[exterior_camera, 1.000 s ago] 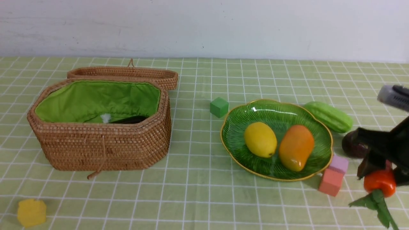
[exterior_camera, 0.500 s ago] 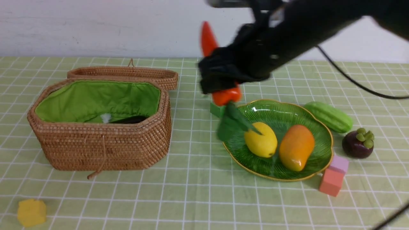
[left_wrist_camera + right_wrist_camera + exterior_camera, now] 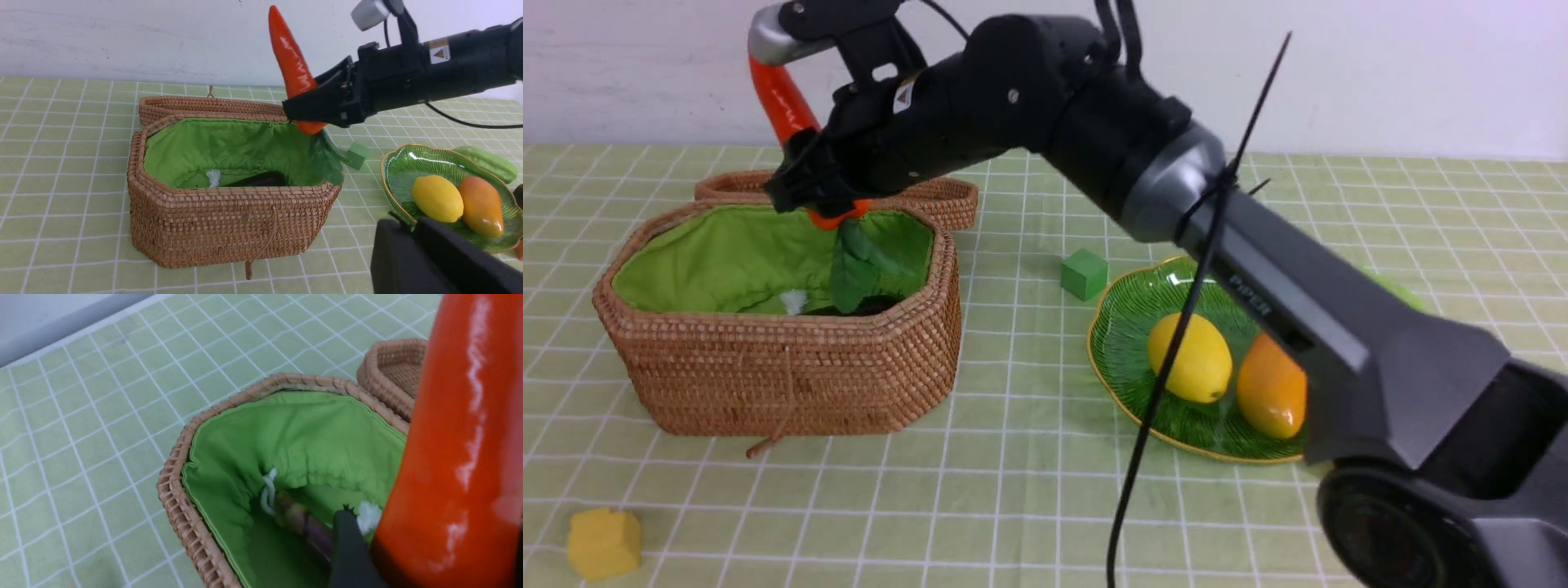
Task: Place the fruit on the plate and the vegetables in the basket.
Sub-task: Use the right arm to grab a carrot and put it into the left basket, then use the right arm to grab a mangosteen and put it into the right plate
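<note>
Hanging over the basket's (image 3: 784, 384) right half, a glossy orange-red carrot (image 3: 783, 102) is pinched near its thick end by the right gripper (image 3: 810, 196), tip up, green leaves (image 3: 854, 273) drooping inside.

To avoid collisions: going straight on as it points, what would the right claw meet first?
The right claw would probably meet the green lining of the basket, near the eggplant inside; depth is unclear.

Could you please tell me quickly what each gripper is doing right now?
Left gripper: closed, holding nothing.
Right gripper: closed on the carrot, above the basket.
</note>
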{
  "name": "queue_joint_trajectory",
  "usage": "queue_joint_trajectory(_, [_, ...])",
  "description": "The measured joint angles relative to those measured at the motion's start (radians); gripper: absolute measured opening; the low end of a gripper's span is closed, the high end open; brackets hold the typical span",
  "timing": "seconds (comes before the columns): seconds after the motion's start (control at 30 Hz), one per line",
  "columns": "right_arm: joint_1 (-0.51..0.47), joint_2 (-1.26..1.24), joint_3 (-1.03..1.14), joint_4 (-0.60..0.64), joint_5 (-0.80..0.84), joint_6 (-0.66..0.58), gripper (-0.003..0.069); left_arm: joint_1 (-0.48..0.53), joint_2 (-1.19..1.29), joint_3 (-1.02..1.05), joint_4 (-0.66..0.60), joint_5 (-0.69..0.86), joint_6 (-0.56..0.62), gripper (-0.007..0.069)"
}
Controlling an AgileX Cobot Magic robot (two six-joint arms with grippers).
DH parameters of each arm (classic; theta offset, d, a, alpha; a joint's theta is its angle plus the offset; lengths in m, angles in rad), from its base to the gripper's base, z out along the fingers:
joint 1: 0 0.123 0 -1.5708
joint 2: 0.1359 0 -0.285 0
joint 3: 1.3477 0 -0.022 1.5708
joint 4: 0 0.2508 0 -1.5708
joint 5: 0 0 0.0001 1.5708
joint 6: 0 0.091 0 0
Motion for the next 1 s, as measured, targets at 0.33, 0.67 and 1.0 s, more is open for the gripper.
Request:
queue_joint_trajectory(0.33, [0.020, 0.035, -0.016, -0.021, -0.021, -0.112, 0.0624, 0.000, 0.000, 0.000, -0.025, 0.002, 0.000, 0.0050])
queue_joint_trajectory(0.67, [-0.005, -0.186, -0.019, -0.165, 0.306, 0.051, 0.0524, 0.000, 0.000, 0.000, -0.115, -0.052, 0.077, 0.0057])
queue_joint_trajectory(1.0, [-0.131, -0.526, 0.256, -0.400, 0.485, 0.238, -0.0010, 0.000, 0.003, 0.000, -0.523, -0.099, 0.474, 0.0057])
